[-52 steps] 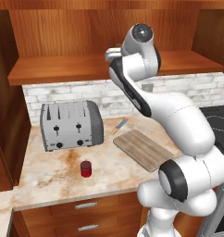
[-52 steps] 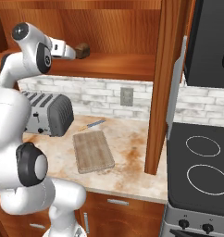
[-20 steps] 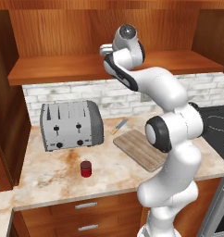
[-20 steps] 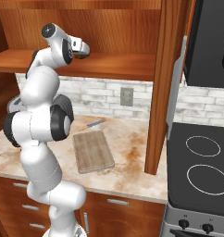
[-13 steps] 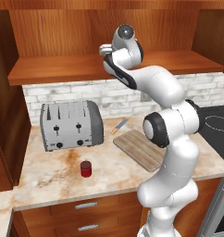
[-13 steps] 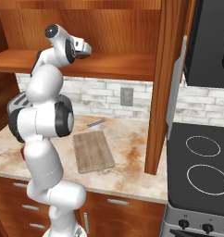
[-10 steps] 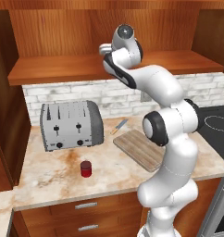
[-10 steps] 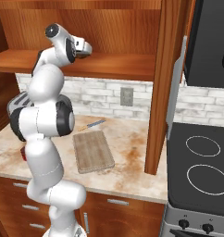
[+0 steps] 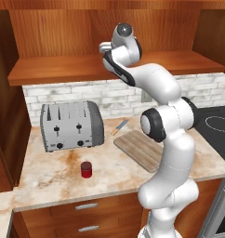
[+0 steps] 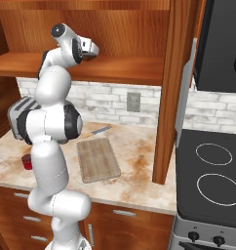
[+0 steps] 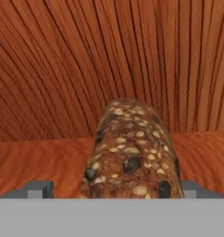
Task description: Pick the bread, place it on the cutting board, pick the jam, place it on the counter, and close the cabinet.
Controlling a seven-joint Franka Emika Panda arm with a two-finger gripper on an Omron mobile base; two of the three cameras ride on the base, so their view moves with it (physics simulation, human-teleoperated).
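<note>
The bread [image 11: 132, 152], a dark brown seeded loaf, lies on the cabinet shelf [image 9: 63, 69] with its end towards the hand camera. My gripper [image 11: 116, 190] is open, and its two fingertips [image 11: 40, 189] stand on either side of the loaf's near end. From the base the gripper [image 9: 105, 47] [image 10: 94, 49] is seen up at shelf height inside the open cabinet [image 10: 171, 73]. Down on the counter [image 9: 49, 179], the red jam [image 9: 86, 169] [image 10: 27, 161] stands in front of the toaster. The cutting board [image 9: 140, 148] [image 10: 96, 158] lies bare to its right.
A silver toaster [image 9: 71, 125] stands at the back left of the counter, with a knife [image 9: 120, 126] lying near the wall behind the board. The open cabinet door [image 10: 186, 93] juts out on the right, beside the stove [image 10: 212, 171]. Drawers [image 9: 86, 207] run under the counter.
The arm has straightened and carried the hand deeper onto the shelf, up to the bread. Over the last half second it has barely moved, and the jaws have stayed open.
</note>
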